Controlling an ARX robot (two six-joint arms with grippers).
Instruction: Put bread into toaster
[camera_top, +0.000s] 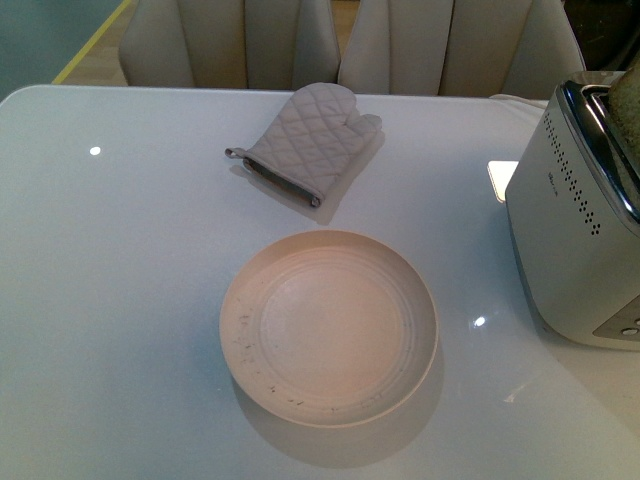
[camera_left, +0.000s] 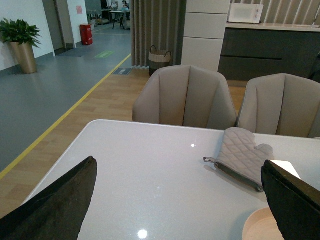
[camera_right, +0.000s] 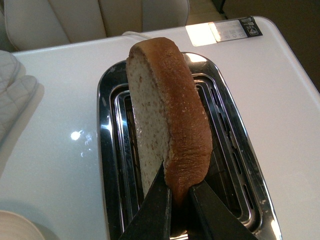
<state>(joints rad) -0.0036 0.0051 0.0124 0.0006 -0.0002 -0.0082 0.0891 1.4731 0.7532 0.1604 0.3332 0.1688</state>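
No text can be read anywhere. The toaster (camera_top: 570, 220) has a small dark mark on its white side, too small to make out. A card (camera_right: 230, 31) on the worktop (camera_right: 60, 100) carries blurred dark print. A pink wall sign (camera_left: 79, 9) and a green floor marking (camera_left: 105, 54) are illegible.

The bread (camera_right: 165, 115) — one tan slice with a brown crust — stands on edge, slightly tilted, over the chrome slots of the toaster (camera_top: 570, 240), pinched at one end by the right gripper (camera_right: 178, 186). The toaster — white, boxy, dotted with vent holes — stands upright at the front view's far right.
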